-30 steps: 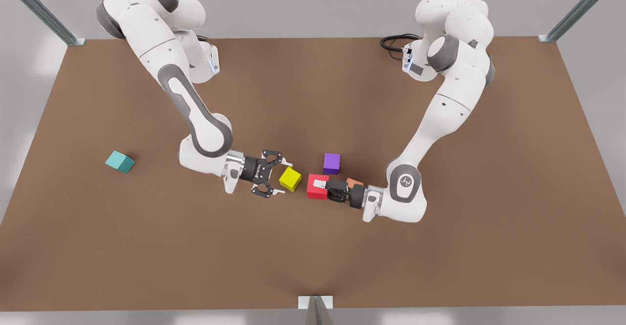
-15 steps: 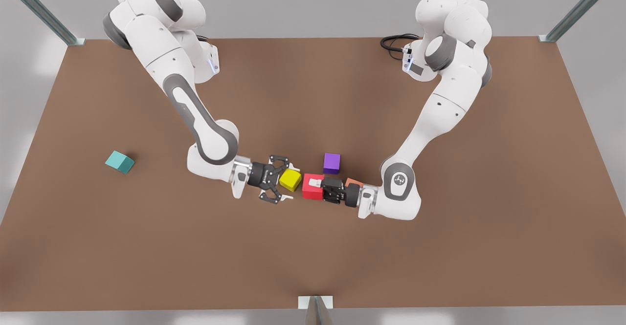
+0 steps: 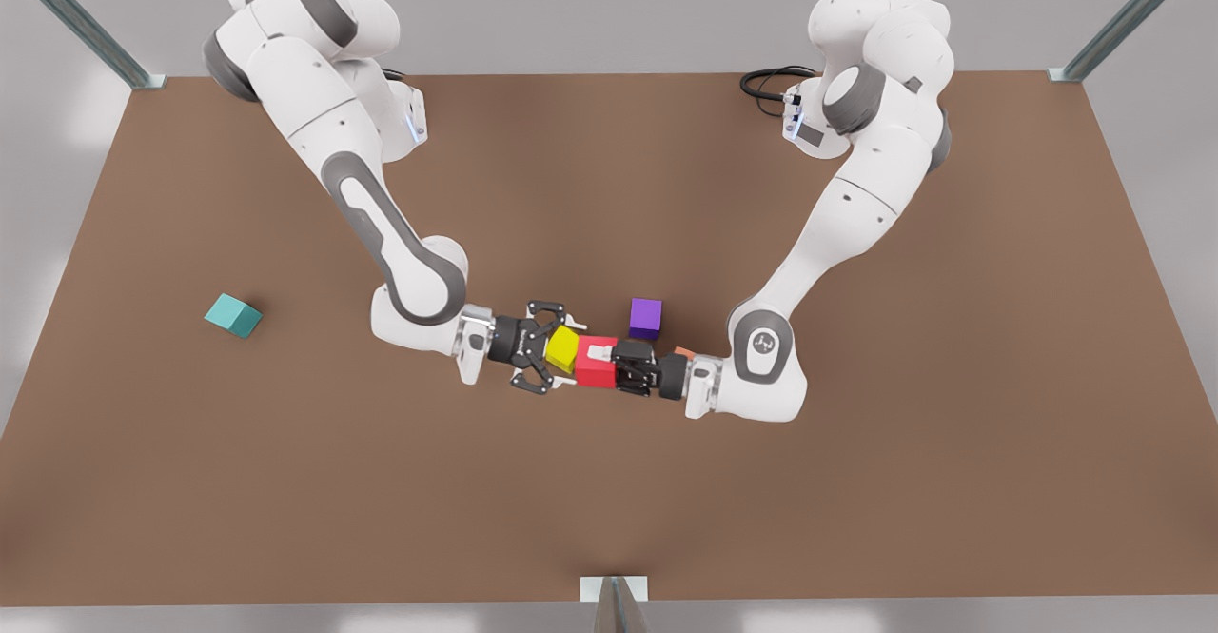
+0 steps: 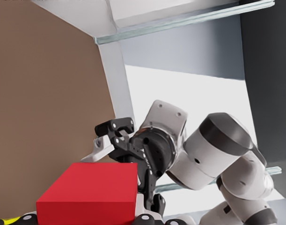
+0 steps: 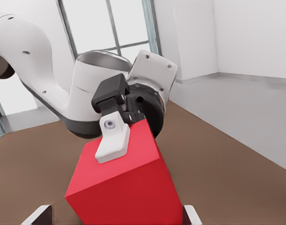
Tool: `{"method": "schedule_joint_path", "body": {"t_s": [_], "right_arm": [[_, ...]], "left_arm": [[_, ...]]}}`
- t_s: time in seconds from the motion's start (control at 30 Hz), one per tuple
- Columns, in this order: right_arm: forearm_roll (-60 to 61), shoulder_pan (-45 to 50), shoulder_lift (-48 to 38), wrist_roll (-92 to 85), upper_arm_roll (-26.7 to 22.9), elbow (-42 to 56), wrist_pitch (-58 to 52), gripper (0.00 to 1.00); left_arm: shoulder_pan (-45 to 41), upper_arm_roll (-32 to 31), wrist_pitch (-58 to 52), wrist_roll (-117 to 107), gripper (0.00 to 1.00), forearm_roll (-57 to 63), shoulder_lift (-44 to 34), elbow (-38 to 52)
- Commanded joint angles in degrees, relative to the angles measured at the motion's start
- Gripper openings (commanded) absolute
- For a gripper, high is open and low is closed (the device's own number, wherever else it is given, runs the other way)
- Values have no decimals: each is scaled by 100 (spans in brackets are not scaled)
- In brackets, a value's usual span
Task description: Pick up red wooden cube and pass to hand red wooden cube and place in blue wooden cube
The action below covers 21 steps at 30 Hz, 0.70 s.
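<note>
Front view: near the scene's middle, the left gripper point(image 3: 609, 363) pinches the small bright red wooden cube point(image 3: 594, 365) between its fingers. The right gripper point(image 3: 563, 348) faces it, fingers spread wide at the cube's other end. The small teal wooden cube point(image 3: 233, 315) sits well apart at the front view's left

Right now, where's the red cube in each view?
Front view: red wooden cube mid-table, held by left gripper; open right gripper beside it.
Left wrist view: close foreground, right gripper beyond.
Right wrist view: close foreground, left finger on it.
Shared landmark: brown table.
</note>
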Motion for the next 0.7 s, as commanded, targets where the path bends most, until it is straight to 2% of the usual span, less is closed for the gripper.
{"method": "schedule_joint_path", "body": {"t_s": [0.0,0.67], "right_arm": [[35,7,7,-359,3,4,-35,100],[-18,68,183,-263,-50,390,-35,100]], "left_arm": [[-4,-15,82,244,58,-57,-11,4],[5,-50,47,-582,58,-84,-38,30]]}}
